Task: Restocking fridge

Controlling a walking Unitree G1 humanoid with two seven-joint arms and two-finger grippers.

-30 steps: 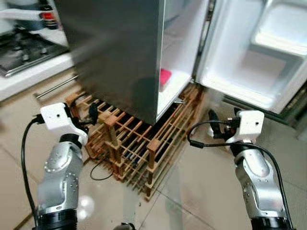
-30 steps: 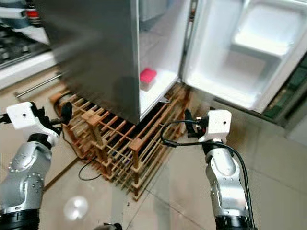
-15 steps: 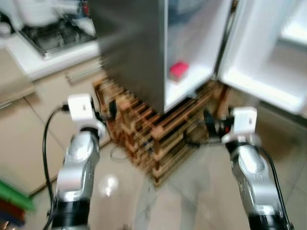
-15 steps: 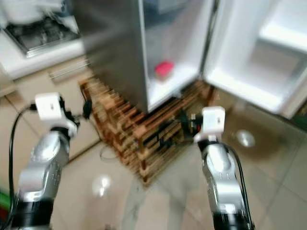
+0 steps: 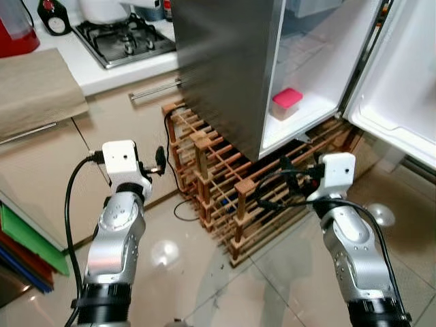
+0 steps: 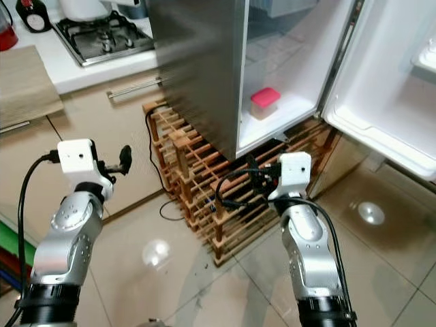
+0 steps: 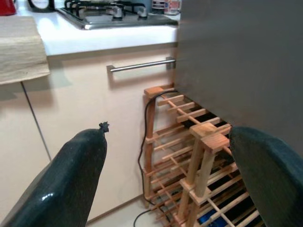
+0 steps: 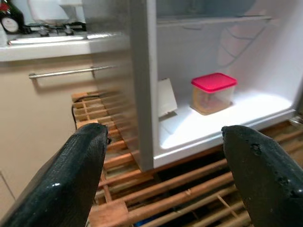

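Observation:
The steel fridge [image 5: 225, 61] stands open, its white door [image 5: 402, 82] swung out to the right. On its lowest white shelf sits a clear container with a pink lid [image 5: 287, 103], also seen in the right wrist view as the pink-lidded container [image 8: 214, 92]. My left gripper [image 5: 160, 161] is held out at waist height, left of the fridge, open and empty [image 7: 168, 137]. My right gripper [image 5: 285, 178] is open and empty too, pointing at the fridge's lower shelf from a short distance [image 8: 163, 137].
A wooden wine rack [image 5: 218, 184] lies under and in front of the fridge, with a black cable [image 5: 178, 210] trailing onto the tiled floor. At the left a counter with a gas hob [image 5: 126, 39] tops beige cupboards with a bar handle [image 5: 155, 89]. Coloured folders [image 5: 27, 238] lean low at the left.
The whole picture has shifted and sharpened, so the camera moved: the fridge now sits further right and the counter shows more. Both arms have moved and turned, grippers still open.

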